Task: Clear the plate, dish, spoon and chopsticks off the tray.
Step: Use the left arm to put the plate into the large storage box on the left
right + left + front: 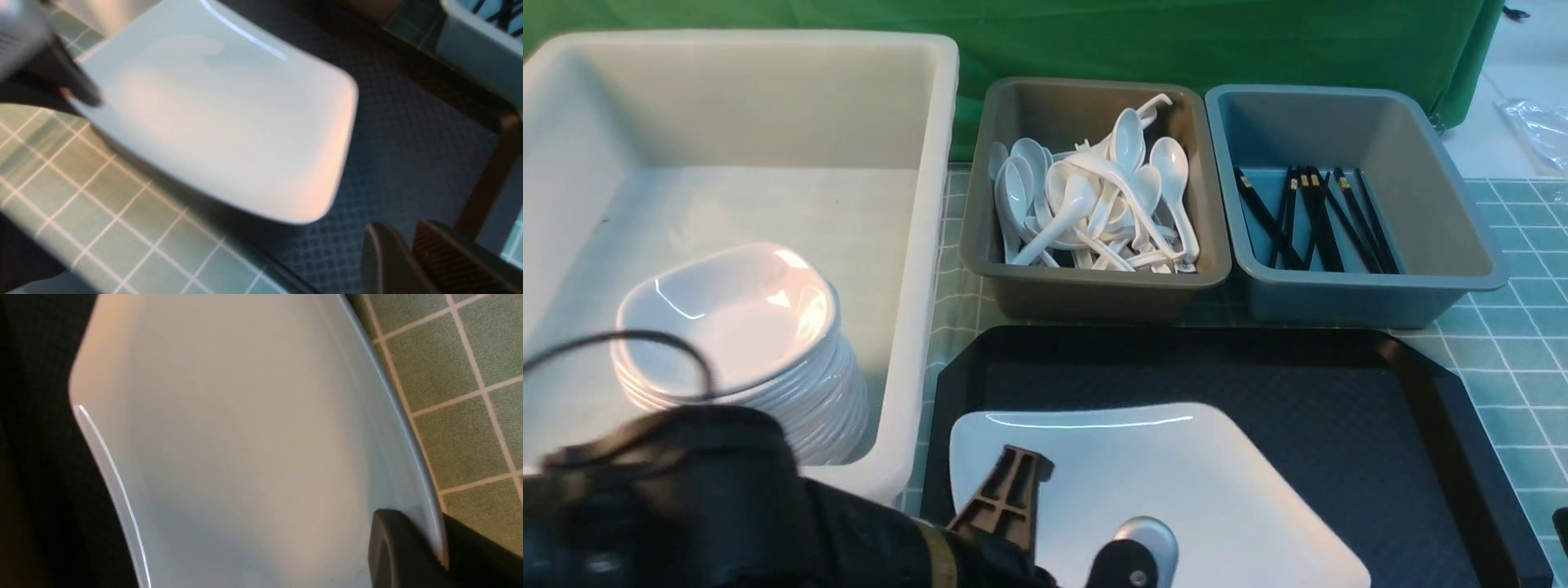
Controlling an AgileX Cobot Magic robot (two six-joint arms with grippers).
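Observation:
The large white square plate (pixel 1176 482) is tilted over the near left part of the black tray (pixel 1339 384). My left gripper (pixel 1013 510) is shut on the plate's near left rim. In the left wrist view the jaws (pixel 443 555) pinch the rim of the plate (pixel 245 437). In the right wrist view the plate (pixel 220 122) hangs partly past the tray (pixel 408 134), with the left gripper (pixel 77 96) on its edge. My right gripper (pixel 408 255) is part open and empty over the tray. No spoon, chopsticks or dish shows on the visible tray.
A big white tub (pixel 915 122) at the left holds a stack of small white dishes (pixel 743 343). A grey tub (pixel 1094 286) of white spoons (pixel 1094 204) and a blue-grey tub (pixel 1364 294) of black chopsticks (pixel 1315 220) stand behind the tray. A green checked cloth (pixel 1519 327) covers the table.

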